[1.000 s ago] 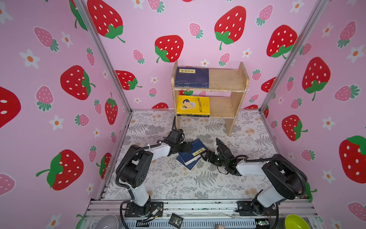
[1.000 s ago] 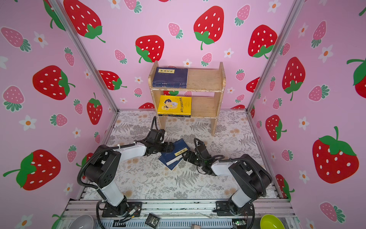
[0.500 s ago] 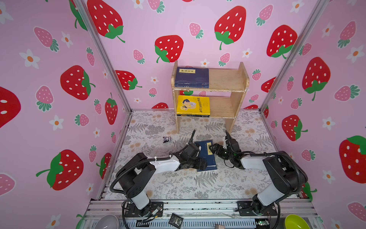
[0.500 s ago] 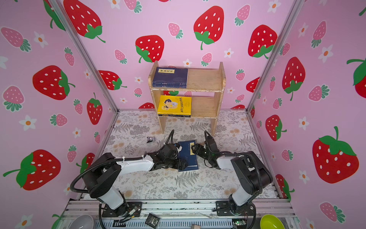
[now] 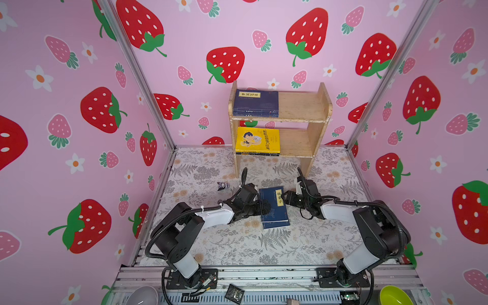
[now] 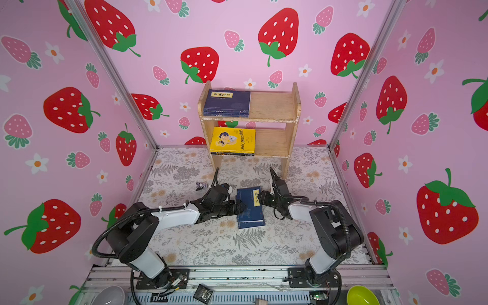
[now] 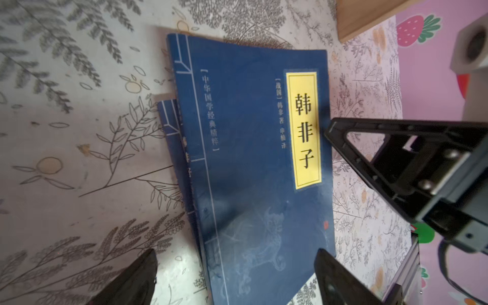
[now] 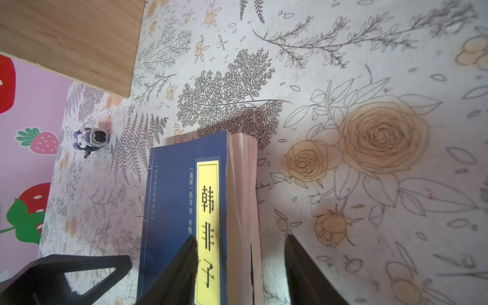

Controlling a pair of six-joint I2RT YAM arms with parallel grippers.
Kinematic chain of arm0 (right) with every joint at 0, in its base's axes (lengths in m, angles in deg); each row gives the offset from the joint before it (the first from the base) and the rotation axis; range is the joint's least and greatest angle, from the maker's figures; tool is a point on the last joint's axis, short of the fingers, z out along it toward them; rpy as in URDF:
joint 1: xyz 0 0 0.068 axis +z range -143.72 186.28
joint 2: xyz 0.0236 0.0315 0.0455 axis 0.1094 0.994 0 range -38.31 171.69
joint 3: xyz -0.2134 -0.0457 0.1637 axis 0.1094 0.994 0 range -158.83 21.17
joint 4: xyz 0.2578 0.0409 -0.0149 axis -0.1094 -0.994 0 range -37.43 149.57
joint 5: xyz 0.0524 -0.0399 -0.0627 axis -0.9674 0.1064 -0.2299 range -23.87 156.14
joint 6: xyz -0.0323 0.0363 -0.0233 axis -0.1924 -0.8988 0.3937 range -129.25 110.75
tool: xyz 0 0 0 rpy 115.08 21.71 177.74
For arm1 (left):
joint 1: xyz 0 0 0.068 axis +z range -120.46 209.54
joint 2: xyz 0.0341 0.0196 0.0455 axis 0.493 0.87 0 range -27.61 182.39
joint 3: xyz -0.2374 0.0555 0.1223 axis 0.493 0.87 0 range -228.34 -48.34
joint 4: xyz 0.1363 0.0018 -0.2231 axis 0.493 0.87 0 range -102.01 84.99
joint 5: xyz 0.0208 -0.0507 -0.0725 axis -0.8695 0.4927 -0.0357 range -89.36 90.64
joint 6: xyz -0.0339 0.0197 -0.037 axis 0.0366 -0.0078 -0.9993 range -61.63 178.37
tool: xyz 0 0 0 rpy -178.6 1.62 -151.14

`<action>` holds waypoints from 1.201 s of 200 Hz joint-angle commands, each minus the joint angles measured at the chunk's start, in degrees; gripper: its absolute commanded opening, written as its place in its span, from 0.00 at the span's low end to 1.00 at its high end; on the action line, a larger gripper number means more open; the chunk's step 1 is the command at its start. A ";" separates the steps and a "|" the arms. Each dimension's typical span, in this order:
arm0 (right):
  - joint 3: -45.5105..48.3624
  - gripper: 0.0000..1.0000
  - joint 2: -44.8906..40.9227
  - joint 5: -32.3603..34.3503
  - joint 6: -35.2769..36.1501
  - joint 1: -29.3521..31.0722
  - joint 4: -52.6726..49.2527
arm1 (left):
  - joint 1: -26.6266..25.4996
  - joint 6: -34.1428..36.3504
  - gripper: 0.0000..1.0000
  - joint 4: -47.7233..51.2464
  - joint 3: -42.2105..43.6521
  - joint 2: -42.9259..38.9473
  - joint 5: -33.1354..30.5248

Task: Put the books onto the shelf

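Navy book (image 5: 273,207) lies on the tabletop (image 5: 237,245) atop another, before the shelf (image 5: 301,105). Right jaws straddle its page edge, not yet pinching, likely to lift it; left jaws, spread wide, sit at its spine side.

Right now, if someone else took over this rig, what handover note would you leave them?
Left claw: open, low over the top navy book; contact unclear.
Right claw: open, jaws either side of that book's page edge beside its yellow label, not clamped.
On the mat: that book lies on a second navy book.
Done: a navy stack lies on the upper tier of the shelf, a yellow book on the lower tier.
Left: shelve the two books on the mat.
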 commanded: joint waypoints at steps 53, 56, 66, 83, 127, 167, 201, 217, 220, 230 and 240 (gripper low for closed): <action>-4.09 0.30 5.94 2.08 1.45 5.92 -1.29 | 0.11 -7.76 0.90 -13.81 -2.11 7.94 9.91; -4.24 0.29 6.25 1.85 1.30 6.17 -1.12 | 0.08 -7.97 0.90 -14.12 -2.21 8.23 10.12; -4.80 0.28 7.15 1.47 1.18 7.08 -0.69 | 0.12 -8.84 0.89 -15.51 -2.30 8.95 10.74; -5.68 0.28 7.89 2.56 1.14 8.46 -1.17 | 0.18 -10.43 0.88 -18.17 -1.58 9.29 10.97; -6.14 0.26 8.45 2.28 1.99 8.70 -0.73 | 0.59 -11.18 0.83 -19.26 1.26 5.84 9.56; -7.01 0.26 9.26 2.44 2.93 8.71 -0.73 | 0.96 -10.16 0.76 -17.27 3.33 0.51 6.86; -6.61 0.26 9.76 -0.84 3.49 8.72 3.04 | 0.92 -7.50 0.57 -12.06 2.17 -0.86 5.46; -6.59 0.26 9.91 -1.06 3.83 8.72 3.75 | 0.97 -7.97 0.51 -11.55 2.12 -0.65 5.04; -6.66 0.26 9.99 -0.95 3.89 8.72 3.71 | 0.91 -8.07 0.51 -11.39 2.04 -0.52 5.00; -6.85 0.26 10.06 -0.98 4.20 8.72 3.67 | 0.98 -8.39 0.48 -10.76 1.76 -0.32 4.67; -6.96 0.26 10.06 -1.06 4.46 8.72 3.67 | 0.99 -8.81 0.45 -9.86 1.61 -0.11 4.19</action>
